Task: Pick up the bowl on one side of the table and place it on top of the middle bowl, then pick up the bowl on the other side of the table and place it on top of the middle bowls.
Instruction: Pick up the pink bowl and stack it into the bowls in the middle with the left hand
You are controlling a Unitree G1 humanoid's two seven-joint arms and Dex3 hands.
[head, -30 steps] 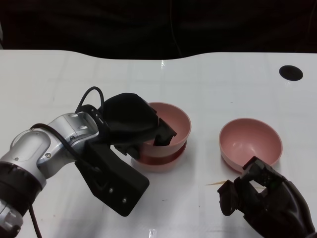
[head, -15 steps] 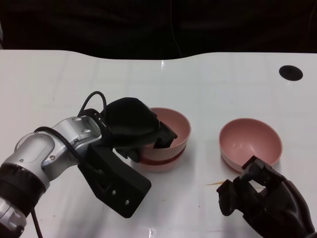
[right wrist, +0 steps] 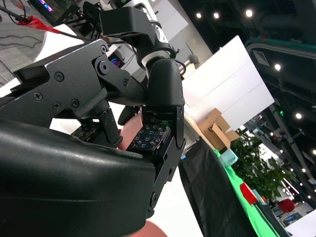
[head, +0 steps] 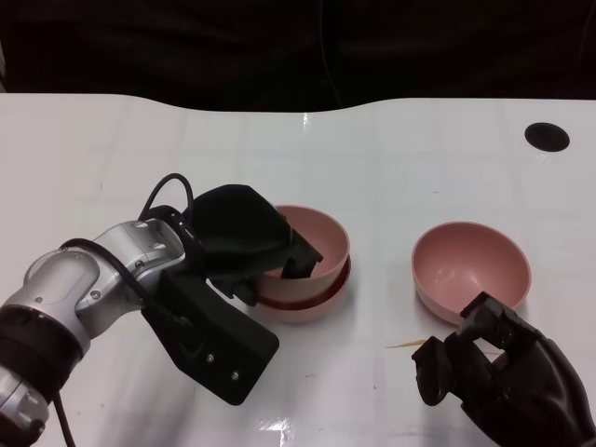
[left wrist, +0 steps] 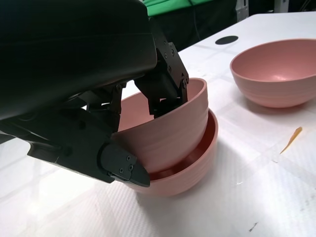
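Plainly, the fingers (left wrist: 165, 86) of our left hand (head: 244, 237) are clamped over the near-left rim of the upper pink bowl (head: 321, 244), some reaching down inside its wall and the rest pressing on the outside. We hold that bowl tilted, its low edge sitting inside the middle bowl (head: 307, 303), which stands flat on the tabletop (head: 112, 158); the left wrist view shows a gap between the two rims on the near right side. Both are smooth, rounded pink bowls with faint turned rings on their outer walls, and we see nothing inside them.

Our right hand (head: 498, 372) hangs at the near right with its fingers (head: 470, 331) curled inward on nothing, just short of the near edge of the right pink bowl (head: 472, 267). That bowl stands upright and holds nothing we can see. A thin yellowish sliver (head: 405, 345) lies on the tabletop between our right hand and the stacked pair.

Outward from there, the tabletop is glossy white with a faint woven sheen, its far edge curved against a dark background. A round black hole (head: 547, 136) sits at the far right. In the right wrist view we see ceiling lights, white panels, cardboard boxes and a green plant.
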